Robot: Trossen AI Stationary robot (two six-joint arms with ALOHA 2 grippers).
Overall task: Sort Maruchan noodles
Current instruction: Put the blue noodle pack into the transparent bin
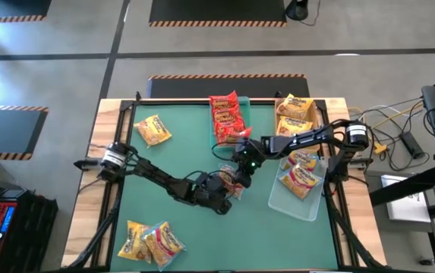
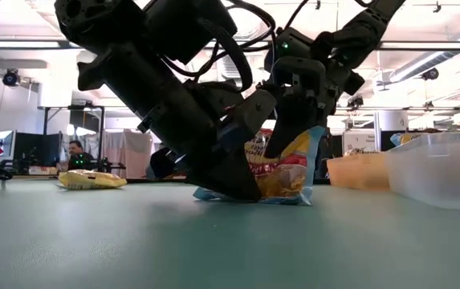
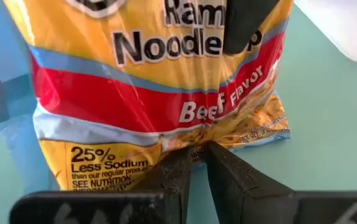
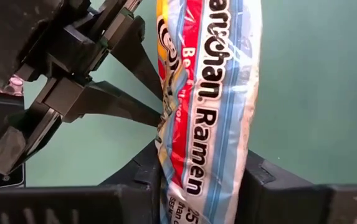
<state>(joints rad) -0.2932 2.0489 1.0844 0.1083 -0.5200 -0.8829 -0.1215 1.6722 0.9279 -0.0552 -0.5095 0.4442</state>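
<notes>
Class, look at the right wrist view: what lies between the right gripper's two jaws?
A beef ramen packet stands edge-on between the right gripper jaws, while the left gripper pinches its other edge; the right wrist view shows this.

A ramen packet [image 1: 232, 180] was held upright mid-worktop [image 1: 179, 144] between both claws. Another packet [image 1: 301, 174] was seen in the tray [image 1: 282, 203] to its right.

The noodle packet [image 3: 159, 93] between both pincers is shiny, crinkly plastic. The left pincer [image 3: 198, 163] looks like dull black plastic. Under it, the green desk [image 1: 179, 144] is smooth and matt, with a wood edge.
</notes>
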